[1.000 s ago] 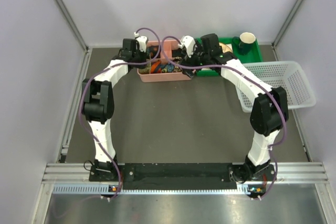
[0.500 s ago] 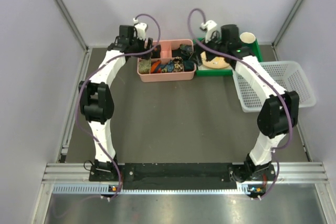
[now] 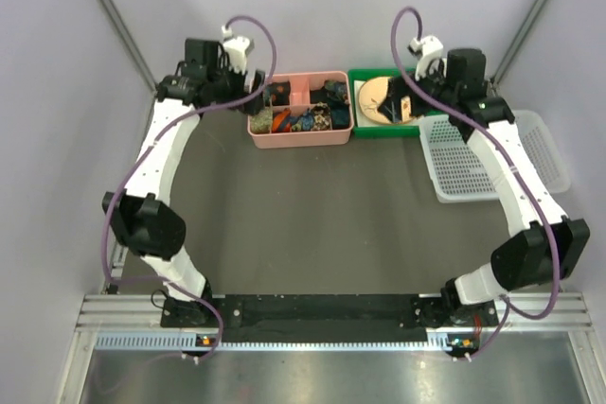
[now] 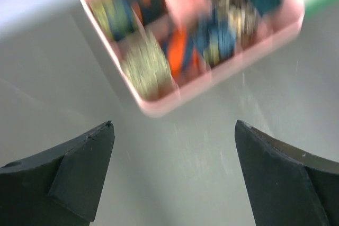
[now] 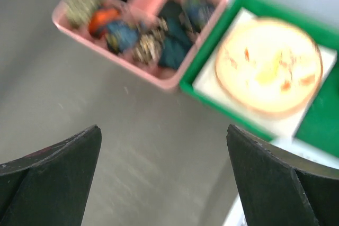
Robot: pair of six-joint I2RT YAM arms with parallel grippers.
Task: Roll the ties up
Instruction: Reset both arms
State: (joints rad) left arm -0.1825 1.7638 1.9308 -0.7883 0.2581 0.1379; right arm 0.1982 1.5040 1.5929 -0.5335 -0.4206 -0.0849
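Observation:
A rolled olive-tan speckled tie (image 4: 145, 68) lies in the front left compartment of a pink tray (image 4: 212, 84), among other rolled ties in blue, orange and dark teal. It also shows in the right wrist view as the olive tie (image 5: 78, 2) in the pink tray (image 5: 132, 68). My left gripper (image 4: 174, 126) hangs open and empty over bare table, just off the tray's left end (image 3: 298, 142). My right gripper (image 5: 163, 128) is open and empty too, above the table near the tray's right corner. From above, the left gripper (image 3: 248, 98) and right gripper (image 3: 402, 103) flank the tray.
A green tray (image 3: 355, 134) holding a round wooden plate (image 3: 377, 99) sits right of the pink tray. A white mesh basket (image 3: 492, 163) stands at the right, under my right arm. Grey walls close in behind and on both sides.
Both arms have pulled back from over the pink tray, the left one leftward and the right one rightward. My left gripper has opened; the right one stayed open.

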